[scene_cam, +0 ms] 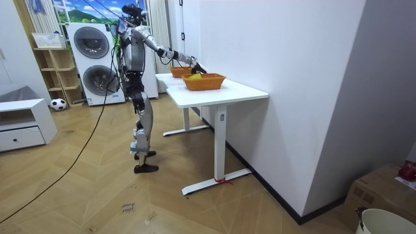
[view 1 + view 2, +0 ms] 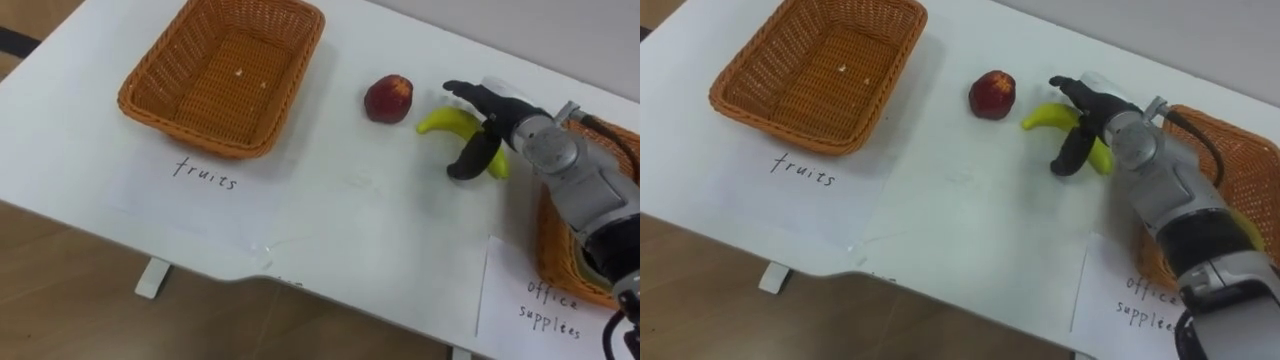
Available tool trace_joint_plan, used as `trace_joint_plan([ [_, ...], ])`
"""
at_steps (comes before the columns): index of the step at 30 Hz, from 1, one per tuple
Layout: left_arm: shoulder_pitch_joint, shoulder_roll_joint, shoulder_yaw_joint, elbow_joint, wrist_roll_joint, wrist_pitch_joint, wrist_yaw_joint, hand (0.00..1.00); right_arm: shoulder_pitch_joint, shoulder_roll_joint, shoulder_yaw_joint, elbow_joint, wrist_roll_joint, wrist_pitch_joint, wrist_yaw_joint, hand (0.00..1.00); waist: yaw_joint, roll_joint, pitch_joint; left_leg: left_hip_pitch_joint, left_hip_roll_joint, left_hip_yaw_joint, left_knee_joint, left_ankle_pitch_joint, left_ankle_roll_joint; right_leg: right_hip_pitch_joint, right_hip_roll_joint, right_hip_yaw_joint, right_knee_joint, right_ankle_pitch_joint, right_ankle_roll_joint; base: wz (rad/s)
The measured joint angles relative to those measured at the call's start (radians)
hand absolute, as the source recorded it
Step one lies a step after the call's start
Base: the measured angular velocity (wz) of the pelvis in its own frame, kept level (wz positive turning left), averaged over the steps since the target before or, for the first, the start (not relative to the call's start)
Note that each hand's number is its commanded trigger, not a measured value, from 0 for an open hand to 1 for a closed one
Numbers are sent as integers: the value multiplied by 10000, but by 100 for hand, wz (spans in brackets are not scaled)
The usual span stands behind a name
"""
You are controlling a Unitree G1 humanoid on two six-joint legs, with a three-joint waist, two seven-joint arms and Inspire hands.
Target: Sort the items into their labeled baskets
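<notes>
Left eye view: the right hand's point(image 2: 503, 125) fingers point(image 2: 467, 93) spread unclenched astride the banana point(image 2: 438, 122), hiding its middle.

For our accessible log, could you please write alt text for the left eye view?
The open right hand straddles a banana on the white table, fingers beyond it, thumb nearer. A red fruit lies just left; the fruits basket stands farther left.

The right arm reaches forward from the standing body, its hand point(image 2: 495, 115) spread, fingers and thumb apart.
</notes>
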Motion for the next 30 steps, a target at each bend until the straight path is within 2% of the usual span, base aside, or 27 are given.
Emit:
trace_joint_plan([
  [5, -57, 26, -200, 13, -12, -1, 26, 0, -61, -199, 326, 5, 300, -9, 106, 0, 27, 1, -3, 3, 0, 10, 18, 0, 0, 4, -2, -1, 6, 3, -4, 0],
  [16, -42, 53, -195, 16, -96, -4, 24, 0, -363, -260, 341, 516, 824, 101, 767, 0, 79, -73, -29, -1, 3, 10, 18, 1, 0, 4, -13, -56, 14, 2, -4, 0],
  [22, -121, 110, -198, 91, -145, -55, -43, 0, -360, -449, 700, 797, 989, 102, 1144, 0, 406, -229, -41, 37, 3, 24, 33, 1, 0, 24, -12, -20, 15, 3, -4, -1],
  [30, -51, 112, -193, 147, -202, -53, -77, 0, -359, -538, 702, 1006, 975, 77, 1355, 0, 535, -223, 1, 41, 4, -42, 28, 1, -2, 60, 5, -61, 11, 11, -15, 0],
])
